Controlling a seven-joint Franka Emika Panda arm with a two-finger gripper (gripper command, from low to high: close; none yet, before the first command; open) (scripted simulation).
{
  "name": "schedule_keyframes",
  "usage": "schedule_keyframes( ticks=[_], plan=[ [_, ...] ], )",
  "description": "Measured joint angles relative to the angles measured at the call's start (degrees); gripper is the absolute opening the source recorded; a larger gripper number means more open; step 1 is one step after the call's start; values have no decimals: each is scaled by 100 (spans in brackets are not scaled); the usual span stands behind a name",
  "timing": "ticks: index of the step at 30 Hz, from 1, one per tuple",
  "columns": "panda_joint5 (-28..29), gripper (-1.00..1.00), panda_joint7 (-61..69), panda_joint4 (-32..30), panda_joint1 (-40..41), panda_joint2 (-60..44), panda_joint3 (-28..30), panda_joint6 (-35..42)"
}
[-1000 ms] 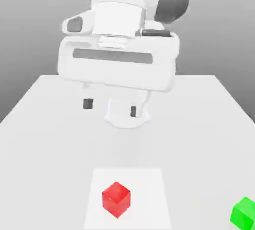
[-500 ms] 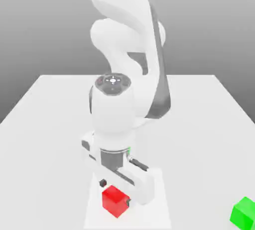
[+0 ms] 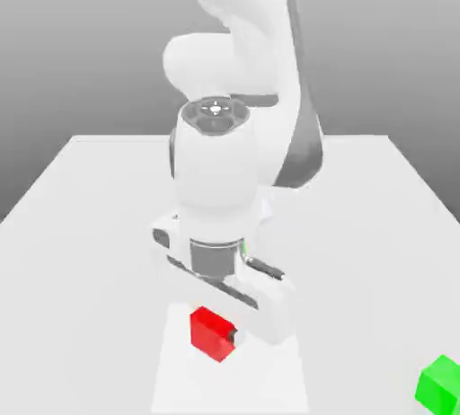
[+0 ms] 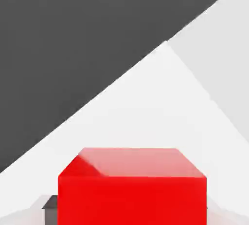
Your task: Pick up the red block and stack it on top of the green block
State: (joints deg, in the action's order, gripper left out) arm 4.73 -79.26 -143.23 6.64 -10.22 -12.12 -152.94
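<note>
Tool (image 3: pixel 216 337) clamped on red block (image 3: pixel 212 333), low over desk (image 3: pixel 81 225). Best lift straight up, grip firm, before swinging toward green block (image 3: pixel 440 384).

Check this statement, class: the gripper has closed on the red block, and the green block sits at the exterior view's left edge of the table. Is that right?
Not quite. The green block sits at the exterior view's right edge of the table, not the left; the exterior view shows it. The rest holds: the gripper has closed on the red block.
</note>
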Motion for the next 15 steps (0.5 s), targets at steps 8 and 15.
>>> schedule_keyframes(
  ticks=[8, 15],
  plan=[
    [676, -100, 1181, 1362, -1094, -718, -1062, 781],
    [1243, 100, 1045, 1648, -1545, -1513, -848, 335]
  ],
)
